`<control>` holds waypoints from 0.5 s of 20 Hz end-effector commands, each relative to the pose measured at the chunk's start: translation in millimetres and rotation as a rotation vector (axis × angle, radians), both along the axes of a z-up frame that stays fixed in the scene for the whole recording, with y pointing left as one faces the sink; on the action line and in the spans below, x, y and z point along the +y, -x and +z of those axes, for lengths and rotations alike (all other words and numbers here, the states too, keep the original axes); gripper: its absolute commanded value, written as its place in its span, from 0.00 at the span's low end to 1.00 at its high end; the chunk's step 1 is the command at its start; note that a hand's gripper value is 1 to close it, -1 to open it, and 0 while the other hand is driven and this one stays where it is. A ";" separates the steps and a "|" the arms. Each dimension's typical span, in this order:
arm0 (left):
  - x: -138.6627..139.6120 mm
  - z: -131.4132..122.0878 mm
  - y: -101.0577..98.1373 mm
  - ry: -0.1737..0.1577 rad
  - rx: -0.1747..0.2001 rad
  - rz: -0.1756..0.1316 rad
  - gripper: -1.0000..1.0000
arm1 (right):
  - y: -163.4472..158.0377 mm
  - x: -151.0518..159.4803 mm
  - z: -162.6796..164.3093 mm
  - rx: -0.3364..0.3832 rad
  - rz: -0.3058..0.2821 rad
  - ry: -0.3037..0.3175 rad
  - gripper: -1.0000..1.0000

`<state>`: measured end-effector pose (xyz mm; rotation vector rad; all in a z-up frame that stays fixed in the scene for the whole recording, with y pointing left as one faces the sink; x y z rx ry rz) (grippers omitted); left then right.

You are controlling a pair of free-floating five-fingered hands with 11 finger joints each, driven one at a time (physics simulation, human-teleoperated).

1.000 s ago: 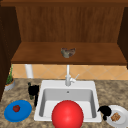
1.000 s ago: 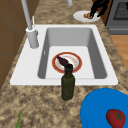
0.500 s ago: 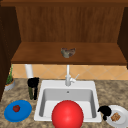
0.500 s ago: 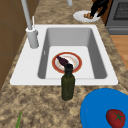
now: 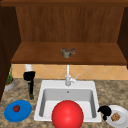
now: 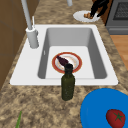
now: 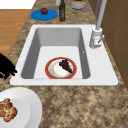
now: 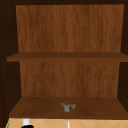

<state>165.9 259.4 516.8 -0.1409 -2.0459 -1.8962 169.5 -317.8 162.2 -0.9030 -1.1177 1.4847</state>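
The left hand [image 5: 29, 75] is seen above the bottle [image 5: 31, 90] at the sink's left edge; its fingers cannot be told. In the left side view the bottle [image 6: 67, 83] stands free. The right hand [image 5: 104, 110], fingers unclear, is beside the white plate [image 5: 122, 112].

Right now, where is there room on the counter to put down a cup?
The counter strip in front of the sink, between it and the white plate, is bare. So is the counter left of the dark bottle. It's crowded around the blue plate with the tomato, and by the right hand at the white plate.
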 end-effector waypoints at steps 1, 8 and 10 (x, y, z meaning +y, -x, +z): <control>15.8 -10.1 -13.3 0.003 0.091 0.000 0.00 | 0.0 0.0 0.0 0.000 0.000 0.000 0.50; 46.5 -24.6 -45.4 0.056 0.140 -0.012 0.00 | 0.0 0.0 0.0 0.000 0.000 0.000 0.50; 53.7 -37.4 -53.1 0.071 0.157 -0.019 0.00 | 0.0 0.0 0.0 0.000 0.000 0.000 0.50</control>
